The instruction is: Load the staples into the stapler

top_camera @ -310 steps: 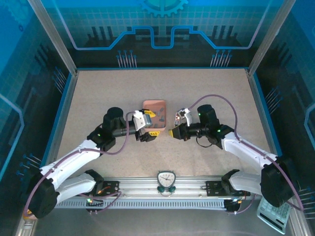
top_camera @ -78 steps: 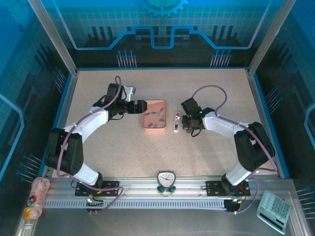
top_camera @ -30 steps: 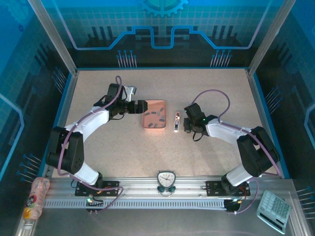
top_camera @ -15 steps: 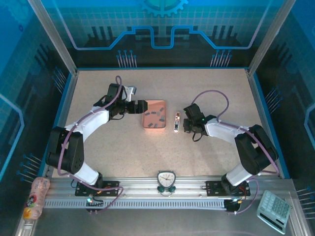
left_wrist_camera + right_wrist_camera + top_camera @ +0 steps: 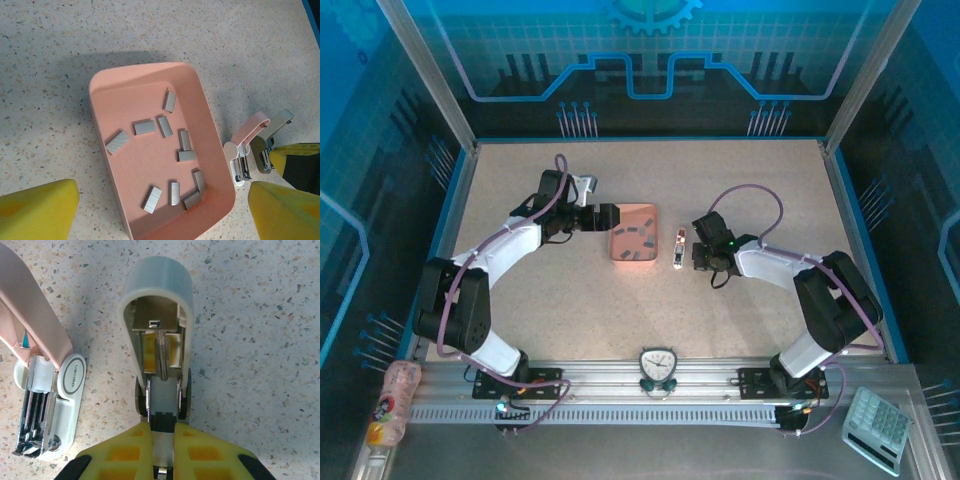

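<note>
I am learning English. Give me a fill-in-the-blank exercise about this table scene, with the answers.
1. The staples lie inside the ___ tray.
2. In the top view, the stapler lies to the ___ of the tray.
3. The left gripper, near the tray, is ___.
4. The right gripper is ___ on a pale grey piece.
Answers: pink; right; open; shut.

- A robotics lab cell is showing: aluminium posts (image 5: 426, 72) are holding blue circuit-printed panels (image 5: 650, 60).
- Two arms (image 5: 500, 245) are sitting bolted to a metal rail (image 5: 590, 380).
</note>
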You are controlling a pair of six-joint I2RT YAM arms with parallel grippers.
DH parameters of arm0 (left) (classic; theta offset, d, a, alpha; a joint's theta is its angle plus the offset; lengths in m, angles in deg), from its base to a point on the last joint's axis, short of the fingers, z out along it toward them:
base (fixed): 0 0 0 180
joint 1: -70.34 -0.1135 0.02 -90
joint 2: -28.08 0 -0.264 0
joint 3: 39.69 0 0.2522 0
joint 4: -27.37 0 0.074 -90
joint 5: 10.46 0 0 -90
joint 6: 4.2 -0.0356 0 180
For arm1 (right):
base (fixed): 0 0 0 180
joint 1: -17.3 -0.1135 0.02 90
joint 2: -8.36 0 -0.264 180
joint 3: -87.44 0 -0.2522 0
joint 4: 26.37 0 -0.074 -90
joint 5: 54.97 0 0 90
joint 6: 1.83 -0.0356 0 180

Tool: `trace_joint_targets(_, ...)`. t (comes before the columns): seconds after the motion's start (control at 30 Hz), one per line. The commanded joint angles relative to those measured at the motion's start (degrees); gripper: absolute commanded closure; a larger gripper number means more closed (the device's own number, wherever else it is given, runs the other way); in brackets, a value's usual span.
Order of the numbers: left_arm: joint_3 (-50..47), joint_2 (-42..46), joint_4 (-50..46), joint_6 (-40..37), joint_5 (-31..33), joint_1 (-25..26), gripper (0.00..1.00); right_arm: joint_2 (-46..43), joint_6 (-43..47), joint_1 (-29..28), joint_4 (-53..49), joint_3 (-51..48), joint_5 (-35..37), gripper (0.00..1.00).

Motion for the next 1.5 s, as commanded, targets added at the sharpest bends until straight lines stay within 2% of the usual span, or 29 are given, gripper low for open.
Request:
trace_joint_targets(0.0,-0.2,-0.3,0.5,-1.1,-1.4,-0.6,0.11,0.3,0.3,0.1,0.5,-1.1,0.8,0.84)
trace_joint_targets(0.1,-0.3,-0.3,0.6,-1.1,-1.4,-0.6,0.11,-0.2,0.3,0.1,0.3,-0.9,0.8,0.76)
trace_joint_targets(0.27,-0.3,0.1,0.6,-1.1,-1.5,-0.6,0.11,-3.4,0.8,-0.1,-1.1,-0.1,1.2,0.70)
trace_joint_targets(0.5,-0.6,0.7,1.1,0.7,-1.6,-0.6,0.11,-12.1,1.6,-1.3,-7.5,2.6,2.4,0.67)
trace_joint_targets(0.73,0.3,-0.5,0.0,4.0,-3.2,-0.6,0.11,-11.3,2.0,-3.8,-15.7,11.6,-2.3,0.64)
trace_joint_targets(0.97,1.9,-4.1,-2.8,8.5,-5.2,-1.6,0.12,-2.7,5.6,-6.1,-19.9,23.2,-9.6,0.62)
trace_joint_targets(1.2,0.3,-2.1,-3.7,12.2,-6.3,-6.3,0.13,12.5,21.1,-7.1,-23.4,39.4,-18.4,0.60)
trace_joint_targets(1.3,-1.3,0.0,-4.2,12.3,-6.2,-8.5,0.13,20.7,27.5,-7.3,-28.5,49.1,-20.1,0.60)
trace_joint_targets(1.47,-4.0,2.7,-4.4,12.6,-6.5,-12.2,0.13,29.8,33.8,-7.4,-31.9,59.0,-21.1,0.59)
